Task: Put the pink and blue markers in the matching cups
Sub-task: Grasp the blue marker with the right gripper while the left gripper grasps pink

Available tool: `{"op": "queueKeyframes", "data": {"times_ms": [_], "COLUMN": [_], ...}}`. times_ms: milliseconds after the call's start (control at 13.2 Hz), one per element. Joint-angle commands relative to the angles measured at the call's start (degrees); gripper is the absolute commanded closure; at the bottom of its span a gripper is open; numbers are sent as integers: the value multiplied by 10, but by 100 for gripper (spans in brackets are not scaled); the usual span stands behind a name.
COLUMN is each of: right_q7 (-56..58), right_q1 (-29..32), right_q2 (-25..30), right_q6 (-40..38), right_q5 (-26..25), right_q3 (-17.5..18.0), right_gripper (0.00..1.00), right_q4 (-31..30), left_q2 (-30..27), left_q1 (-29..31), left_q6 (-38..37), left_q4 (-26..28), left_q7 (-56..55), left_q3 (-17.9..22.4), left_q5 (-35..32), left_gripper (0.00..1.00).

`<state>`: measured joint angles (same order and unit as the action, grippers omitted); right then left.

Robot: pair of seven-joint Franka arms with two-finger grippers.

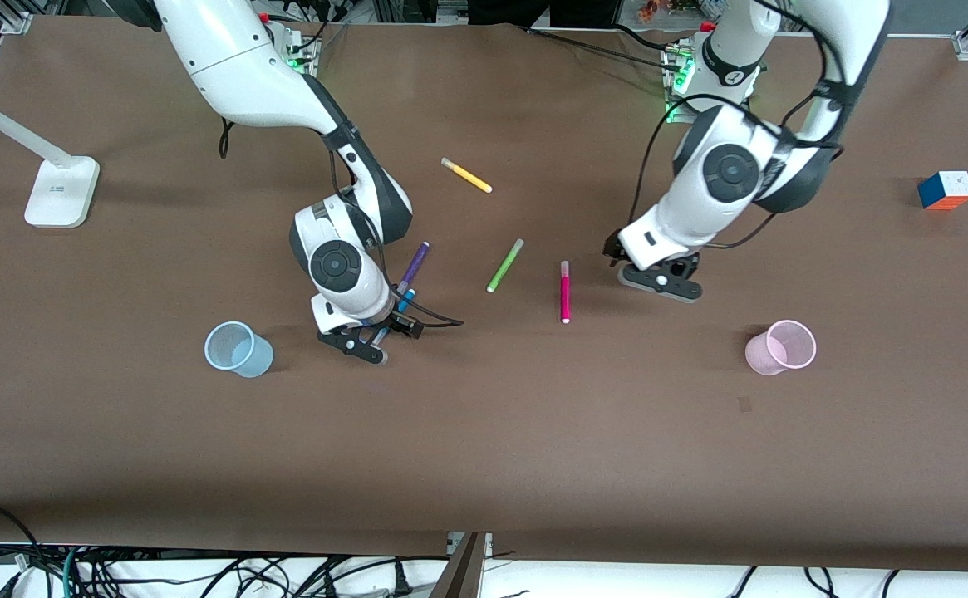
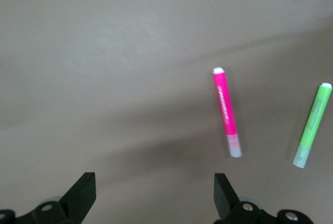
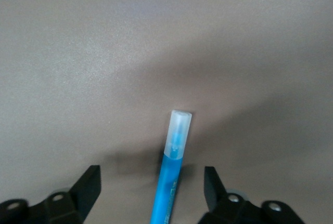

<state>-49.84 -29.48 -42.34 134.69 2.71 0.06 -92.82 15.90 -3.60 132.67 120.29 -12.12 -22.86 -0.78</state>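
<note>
**Both markers still on the bench, both cups empty**

Nothing is placed yet. On the brown bench point(image 1: 484, 432) the blue cup point(image 1: 238, 350) stands toward the right arm's end and the pink cup point(image 1: 781, 347) toward the left arm's end, neither holding a marker. The right claw point(image 3: 151, 190) hangs low with fingers apart, straddling the blue marker point(image 3: 173, 172), not yet clamped. The left claw point(image 2: 154, 195), fingers apart, hovers beside the pink marker point(image 2: 227, 112), which lies near a green marker point(image 2: 312, 125).

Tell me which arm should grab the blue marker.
Right. The right gripper is already over the blue marker, fingers open on either side of it. The left gripper sits beside the pink marker.
</note>
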Motion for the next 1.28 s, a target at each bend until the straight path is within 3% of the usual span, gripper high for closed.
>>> {"op": "queueKeyframes", "data": {"times_ms": [0, 605, 756, 907, 983, 1058, 1209], "right_q7": [-4, 4, 44, 99, 109, 110, 122], "right_q1": [-1, 5, 6, 13, 15, 18, 29], "right_q2": [-5, -9, -7, -5, -3, -2, 7], "right_q6": [2, 4, 5, 0, -2, -2, -10], "right_q5": [9, 14, 63, 113, 115, 115, 116], "right_q3": [1, 8, 8, 7, 7, 7, 6], "right_gripper": [13, 54, 72, 100, 100, 100, 100], "right_q4": [5, -5, -5, -7, -8, -8, -5], "left_q2": [54, 135, 142, 154, 158, 167, 168], "left_q1": [-31, -97, -98, -97, -98, -98, -99], "left_q6": [11, 116, 124, 124, 124, 124, 124], "left_q4": [-9, -10, -14, -25, -29, -38, -41], "left_q7": [-44, -119, -121, -121, -121, -121, -121], "left_q3": [-1, 5, 5, 10, 11, 11, 11], "left_q5": [-2, -4, -44, -49, -49, -51, -51], "left_gripper": [0, 0, 0, 0, 0, 5, 27]}}
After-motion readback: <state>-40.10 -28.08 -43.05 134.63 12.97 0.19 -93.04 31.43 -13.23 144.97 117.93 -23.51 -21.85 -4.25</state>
